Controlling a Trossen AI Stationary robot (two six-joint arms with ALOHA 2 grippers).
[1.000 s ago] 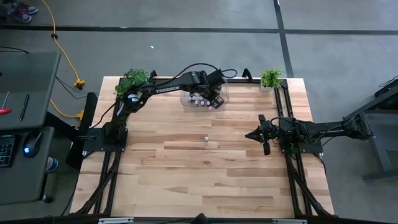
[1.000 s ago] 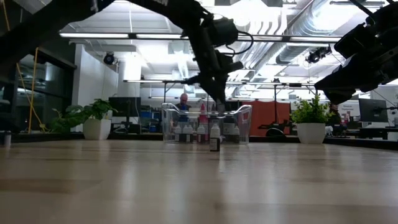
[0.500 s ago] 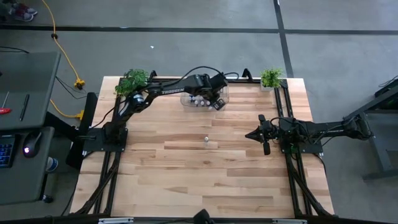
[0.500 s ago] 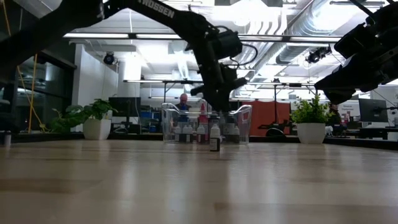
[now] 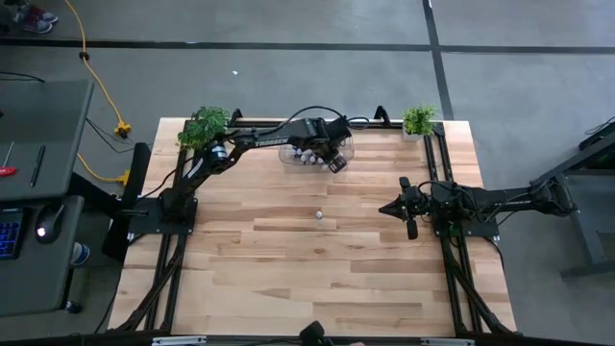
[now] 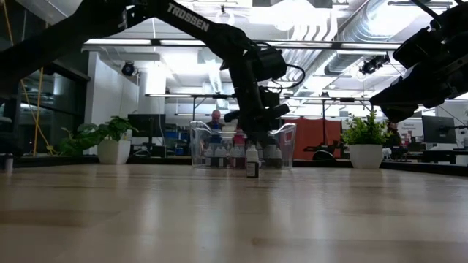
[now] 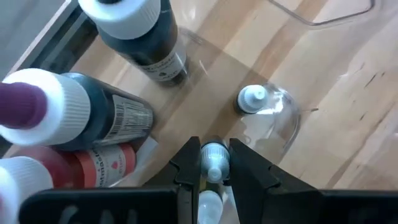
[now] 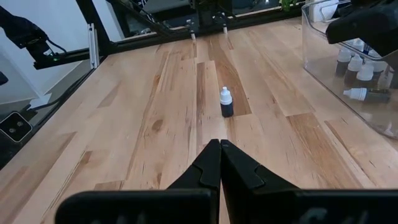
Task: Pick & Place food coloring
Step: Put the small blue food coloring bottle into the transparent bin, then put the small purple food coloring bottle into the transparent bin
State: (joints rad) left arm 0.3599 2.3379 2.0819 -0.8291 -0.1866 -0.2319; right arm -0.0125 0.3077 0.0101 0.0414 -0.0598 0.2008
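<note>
The food coloring is a cluster of tiny bottles in a clear bin (image 5: 348, 144) at the table's far middle. One small dark bottle (image 5: 318, 215) stands alone on the table's middle. My left gripper (image 7: 214, 180) reaches down into the bin, shut on a small white-capped bottle (image 7: 214, 158). Beside it stand larger dark bottles (image 7: 140, 37) and a red one (image 7: 81, 174); another small bottle (image 7: 252, 99) stands on the bin floor. My right gripper (image 8: 220, 149) waits shut and holding nothing at the table's right, pointing toward the lone bottle (image 8: 226, 102). My left gripper pinches the small bottle by its white cap end (image 7: 216, 151) between its two fingers. The fingers slant down from above into the bin. Whether the bottle's bottom rests on the bin floor is hidden by the fingers.
Two potted plants (image 5: 204, 125) (image 5: 419, 119) stand at the table's far corners. The bin's clear walls (image 6: 199, 146) stand close around the left gripper. Bare wood lies all around the lone bottle (image 6: 252, 168).
My left gripper has sunk from above the bin's rim down among the bottles inside it, its fingers keeping the same gap. The right arm and the lone bottle have kept still.
</note>
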